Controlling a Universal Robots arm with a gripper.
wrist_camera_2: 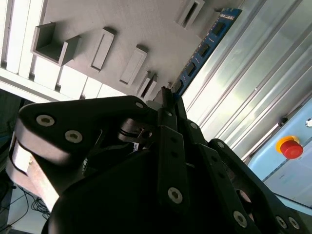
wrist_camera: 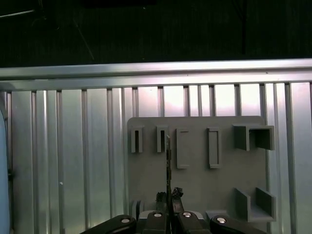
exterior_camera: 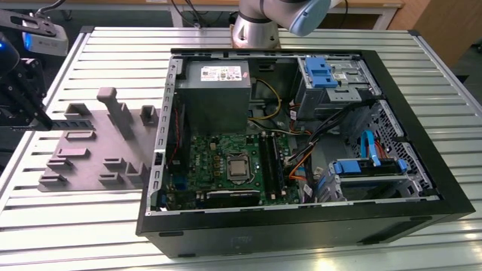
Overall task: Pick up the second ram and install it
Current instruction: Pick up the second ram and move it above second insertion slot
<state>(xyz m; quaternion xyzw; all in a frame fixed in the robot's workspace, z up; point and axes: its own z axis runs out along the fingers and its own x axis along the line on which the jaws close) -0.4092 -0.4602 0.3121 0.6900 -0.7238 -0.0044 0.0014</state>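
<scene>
**Ram in the claw, over the fixture, well left of the case**

I am watching the claw pinching the ram by one end, its jaws pressed onto the flat faces in the second wrist view. The stick is projecting out sideways from the fingertips, so its long axis is running across the claw's own line. In the first wrist view it is showing edge-on as a thin dark line.

In the exterior view the claw is hanging at the exterior view's left, over the far left part of the grey fixture. The stick is pointing roughly toward the exterior view's right. I am judging it lifted out of its slot, though I cannot tell how far clear it is.

The open case is lying just beside the fixture, on the exterior view's right. The green board inside it is sitting well apart from the claw. Its dark slots are running near to far, right of the processor socket, and I cannot tell whether one is filled. Cables are crowding the case's right half. A ribbed metal table is carrying everything.
</scene>
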